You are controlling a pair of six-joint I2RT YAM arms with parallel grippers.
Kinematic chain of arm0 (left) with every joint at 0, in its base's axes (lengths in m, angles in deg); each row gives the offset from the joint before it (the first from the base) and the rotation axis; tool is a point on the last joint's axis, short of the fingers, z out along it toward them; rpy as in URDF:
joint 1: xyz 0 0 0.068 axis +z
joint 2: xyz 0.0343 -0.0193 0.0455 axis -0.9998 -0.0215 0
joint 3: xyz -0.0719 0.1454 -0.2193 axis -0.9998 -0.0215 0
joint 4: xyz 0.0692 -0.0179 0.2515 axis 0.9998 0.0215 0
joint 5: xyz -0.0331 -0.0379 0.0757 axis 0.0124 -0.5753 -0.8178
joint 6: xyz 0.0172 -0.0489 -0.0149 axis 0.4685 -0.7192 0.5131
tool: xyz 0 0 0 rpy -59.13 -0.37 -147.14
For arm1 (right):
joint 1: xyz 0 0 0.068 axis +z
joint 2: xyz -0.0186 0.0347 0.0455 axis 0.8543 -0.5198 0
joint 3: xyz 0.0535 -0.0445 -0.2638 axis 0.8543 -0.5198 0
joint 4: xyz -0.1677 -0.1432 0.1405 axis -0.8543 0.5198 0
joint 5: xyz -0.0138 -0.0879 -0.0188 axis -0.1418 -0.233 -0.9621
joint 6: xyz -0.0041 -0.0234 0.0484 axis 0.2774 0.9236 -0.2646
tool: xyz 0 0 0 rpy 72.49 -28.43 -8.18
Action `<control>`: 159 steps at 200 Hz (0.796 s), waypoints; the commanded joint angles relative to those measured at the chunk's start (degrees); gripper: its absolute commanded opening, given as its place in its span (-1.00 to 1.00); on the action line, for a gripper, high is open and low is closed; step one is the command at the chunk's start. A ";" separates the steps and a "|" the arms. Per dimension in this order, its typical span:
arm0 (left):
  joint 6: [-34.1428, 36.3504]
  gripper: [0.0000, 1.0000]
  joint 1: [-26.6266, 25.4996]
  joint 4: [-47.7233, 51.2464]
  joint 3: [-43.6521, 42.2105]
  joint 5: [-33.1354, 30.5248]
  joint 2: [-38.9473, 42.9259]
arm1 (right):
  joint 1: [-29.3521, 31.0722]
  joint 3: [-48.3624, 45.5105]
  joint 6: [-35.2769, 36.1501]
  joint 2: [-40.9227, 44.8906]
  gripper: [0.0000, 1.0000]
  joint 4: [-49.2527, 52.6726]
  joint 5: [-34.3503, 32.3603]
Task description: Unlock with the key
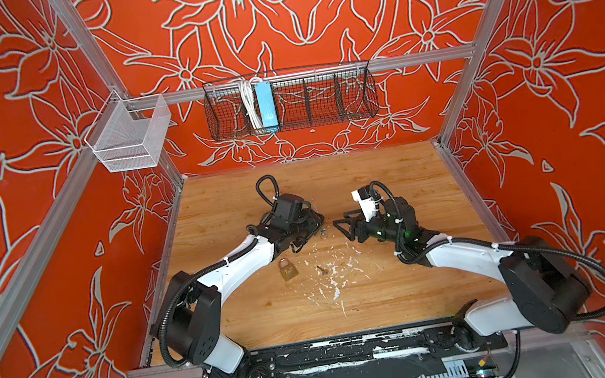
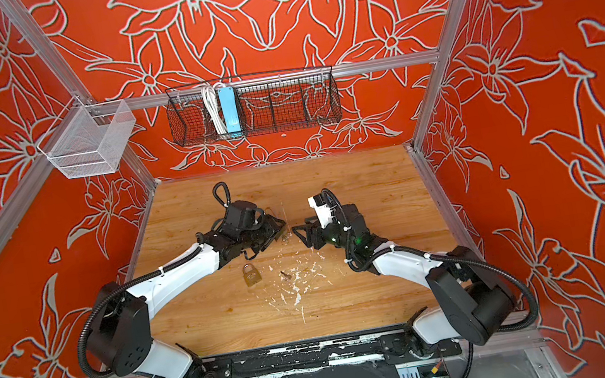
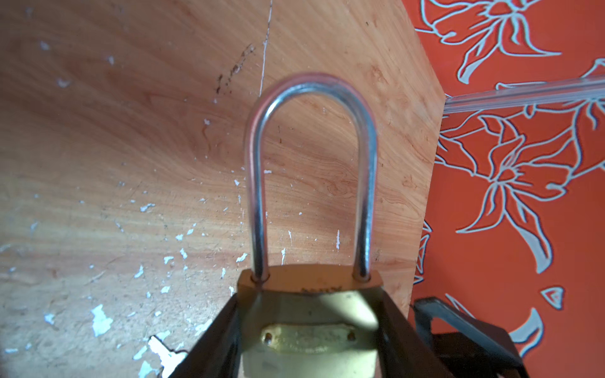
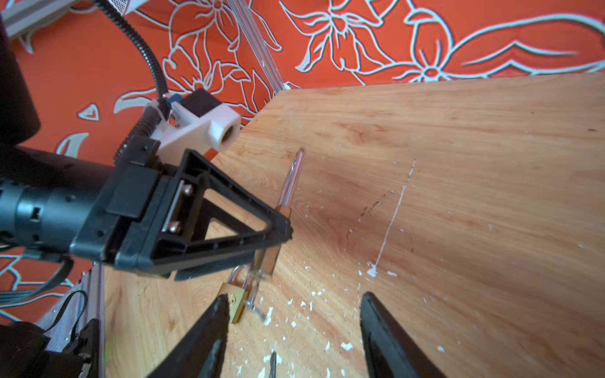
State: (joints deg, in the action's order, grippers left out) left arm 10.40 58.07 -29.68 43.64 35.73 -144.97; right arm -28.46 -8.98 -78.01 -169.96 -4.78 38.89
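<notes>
Over the middle of the wooden table (image 1: 410, 296), the left gripper (image 1: 310, 225) pinches a brass padlock (image 3: 309, 327) by its body, fingers pressed against both sides. The long steel bow (image 3: 311, 98) sticks out past the fingertips, both legs seated in the body. A key ring (image 1: 323, 232) dangles at the padlock's far end; I cannot tell whether a key sits in the keyhole. Facing it, just apart, the right gripper (image 4: 294, 296) hangs with its fingers spread wide and nothing between them. Nearer the arm bases, a smaller padlock (image 1: 287, 269) lies flat on the table, with a loose key (image 1: 321, 269) just beside it among white flecks.
</notes>
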 commanded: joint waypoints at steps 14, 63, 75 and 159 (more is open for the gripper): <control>-3.60 -1.00 0.13 -4.06 -0.67 -0.16 0.67 | 0.49 1.40 -4.91 -8.15 0.30 -13.00 4.33; -4.80 -1.00 0.11 -4.86 -1.37 0.57 -1.07 | 2.17 2.57 -9.67 -15.13 0.21 -21.50 7.52; -4.80 -1.00 0.11 -4.87 -1.45 0.54 -1.53 | 2.63 2.87 -10.26 -15.77 0.20 -21.91 7.47; -3.95 -1.00 0.10 -7.45 -2.51 0.19 -1.22 | 4.32 8.06 -12.13 -20.58 -0.26 -14.33 5.37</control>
State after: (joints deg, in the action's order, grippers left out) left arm 6.12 58.40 -33.51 41.39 35.66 -146.76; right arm -24.31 -2.79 -89.07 -189.65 -19.58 44.86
